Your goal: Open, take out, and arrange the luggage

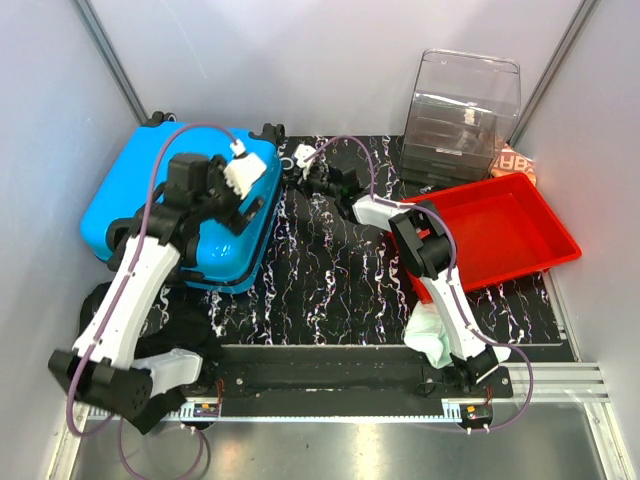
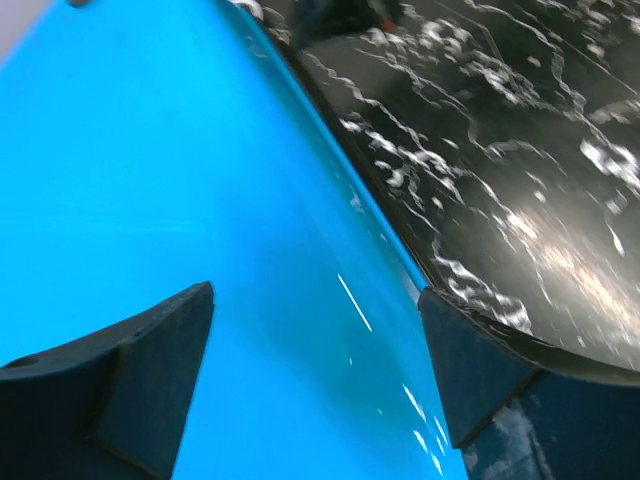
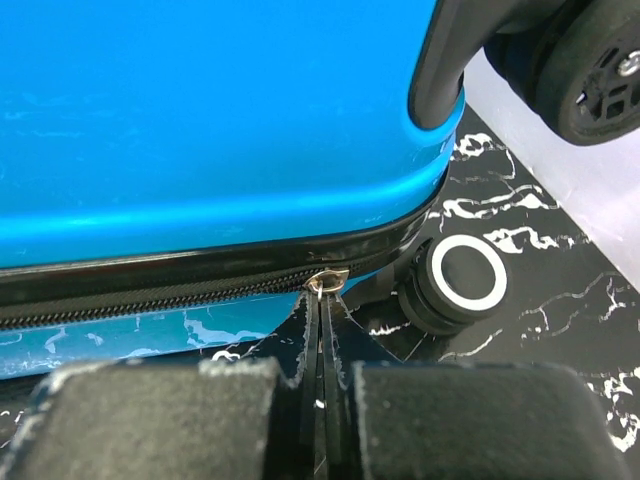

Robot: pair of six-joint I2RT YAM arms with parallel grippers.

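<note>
So the right end effector (image 3: 322, 400) is pinched shut on the zipper pull (image 3: 325, 300) of the luggage (image 3: 200, 120). The left end effector (image 2: 315, 370) is spread wide over its blue top, holding nothing.

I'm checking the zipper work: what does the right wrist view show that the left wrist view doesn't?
Only the right wrist: the zipper pull pinched in the shut right pincer, the zipper track, a black-and-white wheel. Only the left wrist: the open left pincer, empty. Both: the blue luggage and the black marbled table.
</note>
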